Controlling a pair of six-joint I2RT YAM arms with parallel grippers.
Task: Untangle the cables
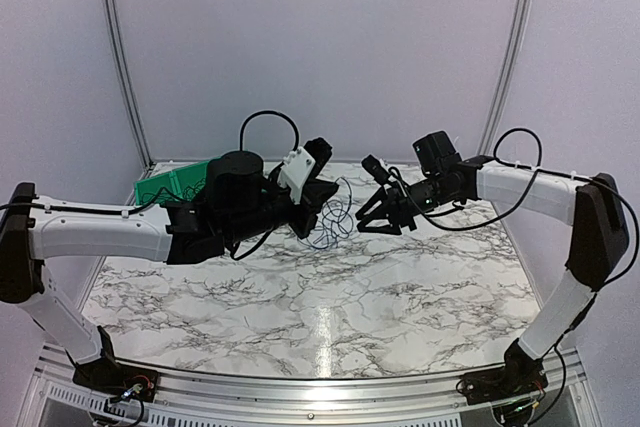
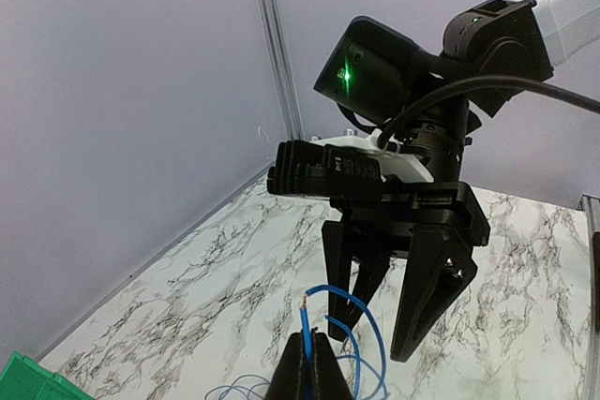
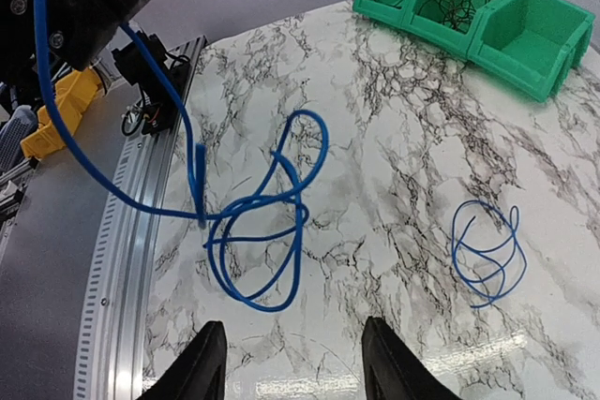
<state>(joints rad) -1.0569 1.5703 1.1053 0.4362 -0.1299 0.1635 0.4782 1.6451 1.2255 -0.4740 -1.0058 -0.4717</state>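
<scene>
Left fingers pinch the blue cable; right fingers gape, empty.
Its knotted loop dangles straight ahead of the right pair, hanging mostly downward.

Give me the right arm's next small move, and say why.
Probably ease the right gripper forward to the blue cable and close on one loop. Its jaws stand open and empty, facing the hanging loops, while the left gripper is shut on one end, so a second grip would let the arms pull the crossings apart.
</scene>
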